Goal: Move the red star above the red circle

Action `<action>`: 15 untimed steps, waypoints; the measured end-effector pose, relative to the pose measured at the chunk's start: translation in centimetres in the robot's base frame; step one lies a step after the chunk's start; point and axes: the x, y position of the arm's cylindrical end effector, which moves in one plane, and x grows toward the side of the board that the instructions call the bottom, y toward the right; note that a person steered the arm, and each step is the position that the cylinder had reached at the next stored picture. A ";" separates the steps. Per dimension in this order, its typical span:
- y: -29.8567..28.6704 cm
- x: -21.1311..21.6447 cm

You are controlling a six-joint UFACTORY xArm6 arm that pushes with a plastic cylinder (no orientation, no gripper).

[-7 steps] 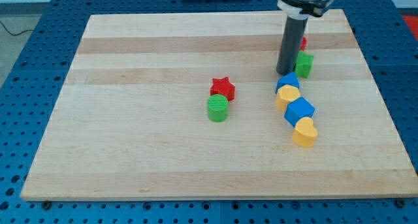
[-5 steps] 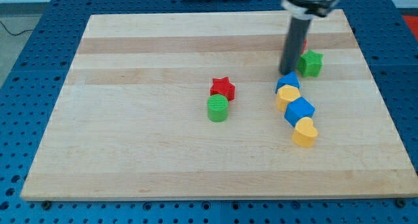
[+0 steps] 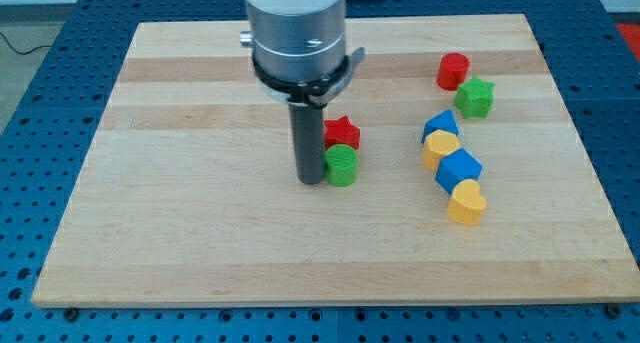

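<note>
The red star lies near the board's middle, touching the green circle just below it. The red circle sits at the view's upper right, with the green star right below it. My tip rests on the board against the left side of the green circle, a little below and left of the red star.
A slanting chain of blocks lies right of centre: a blue block, a yellow block, a blue cube and a yellow heart. The wooden board lies on a blue pegboard table.
My tip has swung from beside the green star at the upper right to the left side of the green circle. The green circle has shifted slightly right; the red circle now shows.
</note>
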 end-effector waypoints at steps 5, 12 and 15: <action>-3.7 -7.9; 4.7 -8.5; 12.4 -15.8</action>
